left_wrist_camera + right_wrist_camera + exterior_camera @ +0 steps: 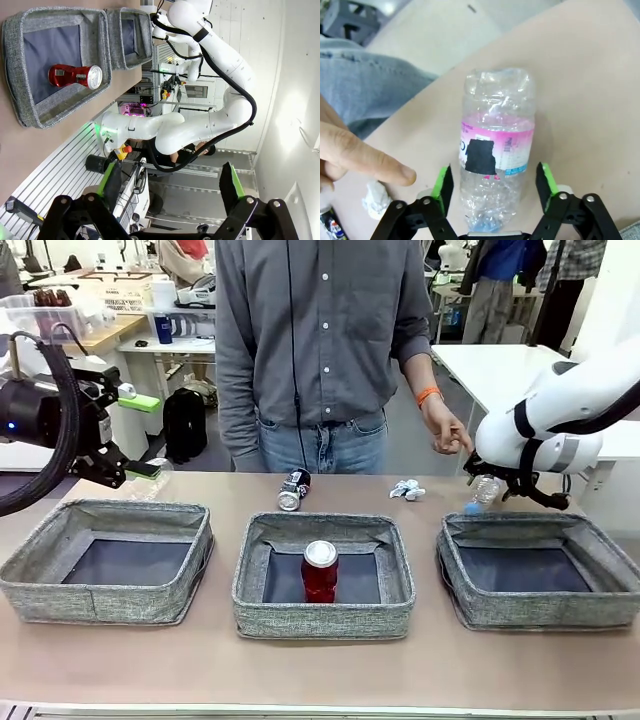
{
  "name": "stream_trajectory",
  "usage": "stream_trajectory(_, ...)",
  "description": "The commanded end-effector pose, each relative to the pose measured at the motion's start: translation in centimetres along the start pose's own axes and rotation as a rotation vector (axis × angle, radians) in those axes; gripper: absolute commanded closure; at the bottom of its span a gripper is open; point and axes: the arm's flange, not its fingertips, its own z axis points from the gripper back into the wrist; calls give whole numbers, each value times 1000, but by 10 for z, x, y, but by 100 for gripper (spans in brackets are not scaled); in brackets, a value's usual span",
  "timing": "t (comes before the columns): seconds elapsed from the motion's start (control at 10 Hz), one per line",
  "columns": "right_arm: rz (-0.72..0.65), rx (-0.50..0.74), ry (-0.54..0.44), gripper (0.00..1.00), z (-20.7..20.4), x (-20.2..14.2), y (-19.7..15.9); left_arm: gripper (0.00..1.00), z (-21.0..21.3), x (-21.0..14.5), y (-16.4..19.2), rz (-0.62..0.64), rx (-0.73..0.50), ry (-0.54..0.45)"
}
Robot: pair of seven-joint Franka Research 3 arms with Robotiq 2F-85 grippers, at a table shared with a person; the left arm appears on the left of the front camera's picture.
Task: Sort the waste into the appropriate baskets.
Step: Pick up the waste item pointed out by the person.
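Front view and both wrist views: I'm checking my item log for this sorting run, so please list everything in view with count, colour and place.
baskets: three, grey woven, in a row across the near part of the table.
red soda can: one, red, upright in the middle basket.
crushed dark can: one, blue-black, lying beyond the middle basket.
paper wad: one, white, on the far side, right of the dark can.
plastic bottles: two, one clear with a pink label, beyond the right basket, the other clear, beyond the left basket.
table: one, tan.
person: one, grey shirt, far side.
hand: one, orange wristband, near the right bottle.
left pincer: open, above the table's left end.
right pincer: open, straddling the right bottle.
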Motion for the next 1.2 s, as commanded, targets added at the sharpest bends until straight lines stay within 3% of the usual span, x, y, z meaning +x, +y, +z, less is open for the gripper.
stream_trajectory(0.0, -1, -28, -4, 86, 1, 1, 7, 0, 0, -2, 1, -18, 3, 1)
stream_trajectory(0.1, 1, -31, -6, 100, -2, 1, 9, 0, 0, -2, 1, -18, 3, 1)
stream_trajectory(0.3, -18, -27, -22, 100, -4, 3, 8, 0, 0, -2, 1, -18, 3, 1)
stream_trajectory(0.4, -22, -11, -39, 79, -4, 2, 7, 0, 0, -2, 1, -18, 3, 1)
stream_trajectory(0.9, -57, -56, -33, 79, 8, 6, -7, 0, 0, -2, 1, -18, 3, 1)
stream_trajectory(1.1, -29, -44, -27, 79, 41, 9, -19, 0, 0, -2, 1, -18, 3, 1)
